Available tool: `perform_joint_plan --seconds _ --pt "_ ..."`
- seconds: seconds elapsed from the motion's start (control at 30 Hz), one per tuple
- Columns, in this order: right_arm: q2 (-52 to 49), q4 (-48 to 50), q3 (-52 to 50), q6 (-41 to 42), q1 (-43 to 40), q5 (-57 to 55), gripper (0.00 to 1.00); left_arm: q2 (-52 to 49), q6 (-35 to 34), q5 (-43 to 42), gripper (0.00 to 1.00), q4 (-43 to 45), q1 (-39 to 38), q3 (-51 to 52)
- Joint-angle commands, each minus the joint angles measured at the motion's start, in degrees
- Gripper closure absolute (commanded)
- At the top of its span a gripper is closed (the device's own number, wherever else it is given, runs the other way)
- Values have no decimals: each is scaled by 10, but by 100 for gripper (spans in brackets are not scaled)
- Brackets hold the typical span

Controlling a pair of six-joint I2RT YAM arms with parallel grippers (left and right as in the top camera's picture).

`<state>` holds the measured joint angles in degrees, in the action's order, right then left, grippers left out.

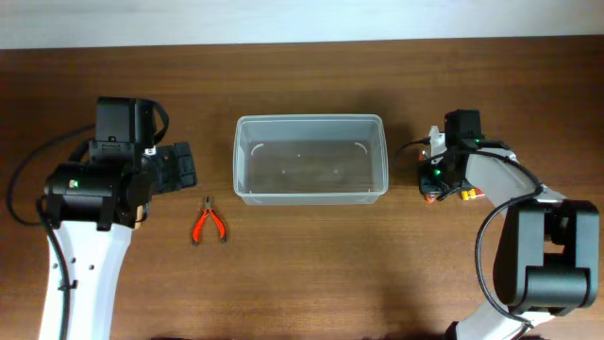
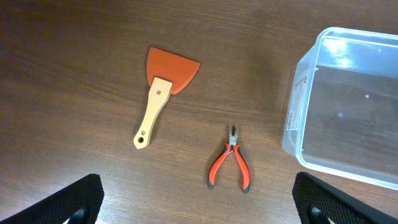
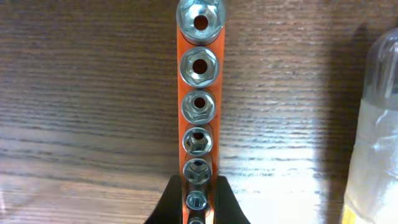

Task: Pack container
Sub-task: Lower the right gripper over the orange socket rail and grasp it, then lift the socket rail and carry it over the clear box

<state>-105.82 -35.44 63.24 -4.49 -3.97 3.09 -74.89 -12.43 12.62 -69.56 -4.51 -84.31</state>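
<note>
The clear plastic container (image 1: 310, 159) stands empty at the table's middle; its corner shows in the left wrist view (image 2: 342, 106) and a yellow-and-clear tool handle at the right edge of the right wrist view (image 3: 376, 124). Red-handled pliers (image 1: 209, 222) lie left of it (image 2: 232, 165). An orange scraper with a wooden handle (image 2: 163, 93) lies further left, hidden under the left arm in the overhead view. My left gripper (image 2: 196, 202) is open above the table, near the pliers. My right gripper (image 3: 197, 199) (image 1: 444, 189) is shut on an orange rail of metal sockets (image 3: 198, 93), right of the container.
Bare wooden table around the tools. The right arm's base (image 1: 547, 255) stands at the front right, the left arm's body (image 1: 90, 217) at the left.
</note>
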Motion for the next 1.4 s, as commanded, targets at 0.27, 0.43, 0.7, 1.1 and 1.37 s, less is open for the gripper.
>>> perform_joint_plan --seconds 0.27,0.43,0.7,1.1,1.37 --pt "-3 -74 123 2 2 6 96 3 1 -4 1 -1 2 0" --pt "-3 -115 194 2 3 6 96 3 1 -4 1 -1 2 0" --pt "-3 -191 306 3 41 6 96 3 1 -4 1 0 2 0" --pt "-3 -295 397 90 159 8 96 3 1 -4 1 -1 2 0" --pt "-3 -294 396 159 232 8 96 3 1 -4 1 -1 2 0"
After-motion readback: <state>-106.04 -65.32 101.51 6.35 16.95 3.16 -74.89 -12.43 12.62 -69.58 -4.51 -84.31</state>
